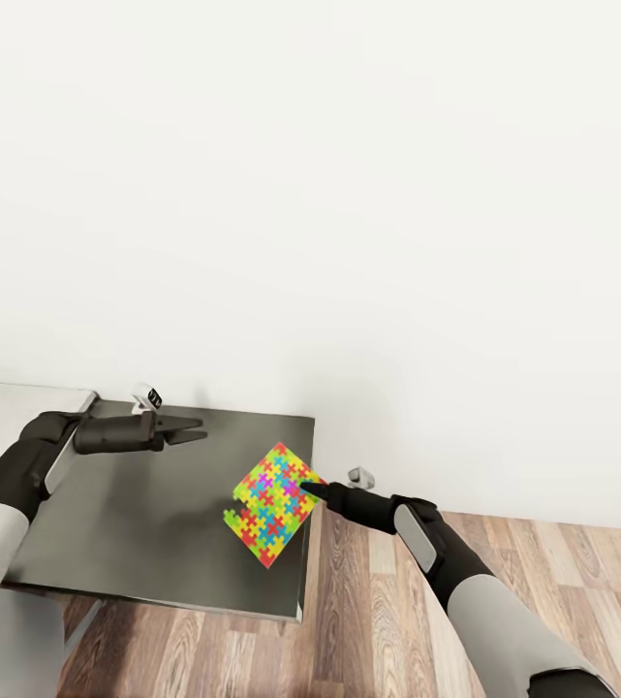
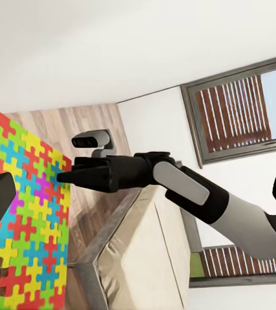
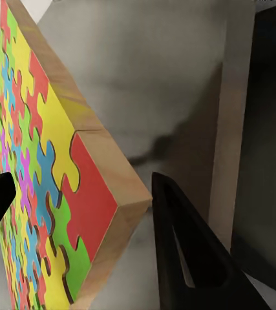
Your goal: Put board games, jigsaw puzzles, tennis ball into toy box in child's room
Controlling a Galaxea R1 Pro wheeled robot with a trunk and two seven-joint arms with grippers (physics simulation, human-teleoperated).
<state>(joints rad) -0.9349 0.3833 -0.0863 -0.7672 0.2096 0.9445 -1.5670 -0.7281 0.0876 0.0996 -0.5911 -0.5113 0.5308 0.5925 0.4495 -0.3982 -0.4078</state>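
Note:
A jigsaw puzzle (image 1: 266,509), a flat board of yellow, red, green and blue pieces with a few purple, is at the right end of the dark table (image 1: 136,523), one corner past the edge. My right gripper (image 1: 308,487) is shut on that corner. In the right wrist view the fingers straddle the puzzle (image 3: 47,161), which is tilted and casts a shadow on the tabletop. My left gripper (image 1: 199,430) hovers open over the table's back, holding nothing. Its wrist view looks across the puzzle (image 2: 28,213) at the right gripper (image 2: 63,176). Board games, tennis ball and toy box are out of view.
A white wall rises just behind the table. Wood-plank floor (image 1: 368,601) lies right of and below it. A pale grey surface (image 1: 19,399) adjoins the table's far left. The left wrist view shows the bed (image 2: 138,258) and grey-framed windows (image 2: 241,110).

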